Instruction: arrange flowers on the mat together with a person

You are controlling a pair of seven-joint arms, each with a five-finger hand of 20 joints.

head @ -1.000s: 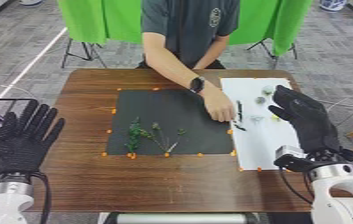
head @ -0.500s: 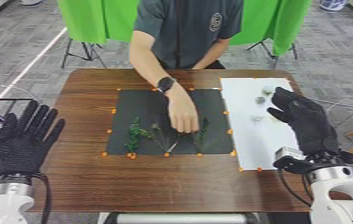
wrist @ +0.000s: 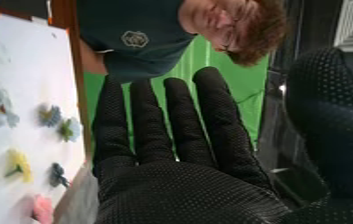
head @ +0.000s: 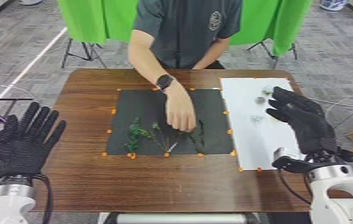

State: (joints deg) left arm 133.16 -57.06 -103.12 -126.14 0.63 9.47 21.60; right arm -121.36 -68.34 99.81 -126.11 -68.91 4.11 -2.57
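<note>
In the head view my right hand (head: 304, 120) is over the right edge of the white sheet (head: 248, 145), its fingers straight. The right wrist view shows this hand (wrist: 181, 192) open, holding nothing. My left hand (head: 21, 150) lies at the table's left side with straight, spread fingers. A person's hand (head: 180, 112) touches a dark green sprig (head: 200, 136) on the black mat (head: 146, 107). Left of that sprig are a leafy green stem (head: 134, 135) and a thin branching stem (head: 159, 137). A yellow flower (wrist: 19, 166), a pink flower (wrist: 42, 209) and several bluish ones lie on the white sheet.
The brown table (head: 155, 185) carries the mat and the white sheet side by side, with orange tabs along their edges. The person's forearm (head: 146, 65) crosses the table's far edge and reaches over the mat.
The person's hand has gone from the white sheet's left edge to the mat, bringing the dark sprig there. My right hand has shifted slightly; my left has barely moved.
</note>
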